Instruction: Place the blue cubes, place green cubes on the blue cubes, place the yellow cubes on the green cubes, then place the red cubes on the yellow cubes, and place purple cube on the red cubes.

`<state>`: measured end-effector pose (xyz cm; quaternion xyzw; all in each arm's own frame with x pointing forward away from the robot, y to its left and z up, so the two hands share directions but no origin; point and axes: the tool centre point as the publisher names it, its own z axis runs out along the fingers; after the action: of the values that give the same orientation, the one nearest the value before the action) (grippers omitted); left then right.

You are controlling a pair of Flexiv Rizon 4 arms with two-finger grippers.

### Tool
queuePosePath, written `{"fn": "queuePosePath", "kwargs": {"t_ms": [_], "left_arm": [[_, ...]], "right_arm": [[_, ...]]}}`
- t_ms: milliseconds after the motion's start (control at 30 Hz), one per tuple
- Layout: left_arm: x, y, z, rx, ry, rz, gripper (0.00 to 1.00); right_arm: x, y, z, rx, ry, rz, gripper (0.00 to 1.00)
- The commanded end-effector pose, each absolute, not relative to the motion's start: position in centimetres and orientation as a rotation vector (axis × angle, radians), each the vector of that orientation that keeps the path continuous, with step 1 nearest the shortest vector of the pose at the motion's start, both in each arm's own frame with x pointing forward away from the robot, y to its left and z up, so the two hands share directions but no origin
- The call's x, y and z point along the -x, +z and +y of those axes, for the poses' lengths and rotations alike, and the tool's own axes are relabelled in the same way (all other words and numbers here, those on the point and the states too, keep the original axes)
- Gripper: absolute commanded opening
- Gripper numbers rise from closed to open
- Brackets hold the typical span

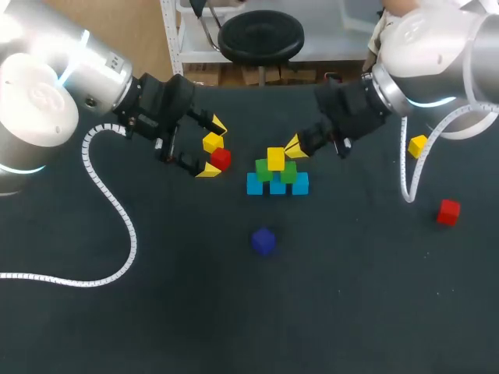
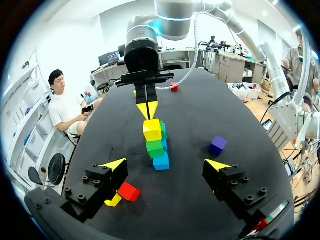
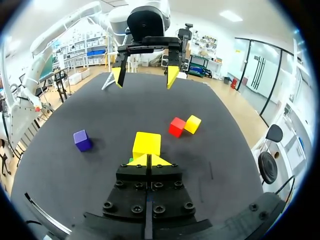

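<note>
My left gripper (image 1: pixel 212 146) stands wide open over the table (image 1: pixel 156 312), left of the middle and toward the far edge. Between its two fingers, seen from above, lie one yellow cube (image 1: pixel 212 142) and one red cube (image 1: pixel 221 158), touching each other. In the left wrist view both cubes sit close to one finger only, so the fingers do not hold them.

My right gripper (image 1: pixel 296 146) has its fingers pressed together with nothing between them. Its yellow tips are just beside the top yellow cube (image 1: pixel 275 158) of the stack, on the stack's right far side. I cannot tell if the tips touch this cube.

The stack stands near the middle of the table, a little toward the far edge. At the bottom three blue cubes (image 1: pixel 277 185) lie in a row on the surface, side by side with small gaps between them. On them sit two green cubes (image 1: pixel 263 169), also side by side. The top yellow cube rests on the green ones, above the gap between them.

The purple cube (image 1: pixel 263 241) lies alone on the surface, apart from the stack on its near side. Near the right edge there is a second loose yellow cube (image 1: pixel 418 145), close under my right arm. A second loose red cube (image 1: pixel 448 211) lies more toward the near edge, well apart from the stack.
</note>
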<state>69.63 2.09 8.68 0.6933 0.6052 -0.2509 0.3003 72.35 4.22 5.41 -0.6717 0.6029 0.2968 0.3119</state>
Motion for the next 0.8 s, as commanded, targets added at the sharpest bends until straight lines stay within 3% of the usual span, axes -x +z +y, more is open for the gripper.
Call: {"fn": "queuePosePath", "kwargs": {"t_ms": [33, 367, 633, 800], "left_arm": [[-69.8, 8.7, 2.0, -1.846, -0.667, 1.612, 1.0], [-69.8, 8.7, 2.0, -1.846, -0.667, 1.612, 1.0], [-69.8, 8.7, 2.0, -1.846, -0.667, 1.612, 1.0], [-69.8, 8.7, 2.0, -1.846, -0.667, 1.612, 1.0]], "right_arm": [[-72.2, 5.4, 4.0, 1.767, 0.781, 1.595, 0.0], [-71.9, 6.4, 1.6, 1.72, 0.722, 1.628, 0.0], [-71.6, 6.9, -1.2, 1.668, 0.676, 1.673, 0.2], [-71.4, 7.1, -3.0, 1.624, 0.668, 1.697, 0.23]]}}
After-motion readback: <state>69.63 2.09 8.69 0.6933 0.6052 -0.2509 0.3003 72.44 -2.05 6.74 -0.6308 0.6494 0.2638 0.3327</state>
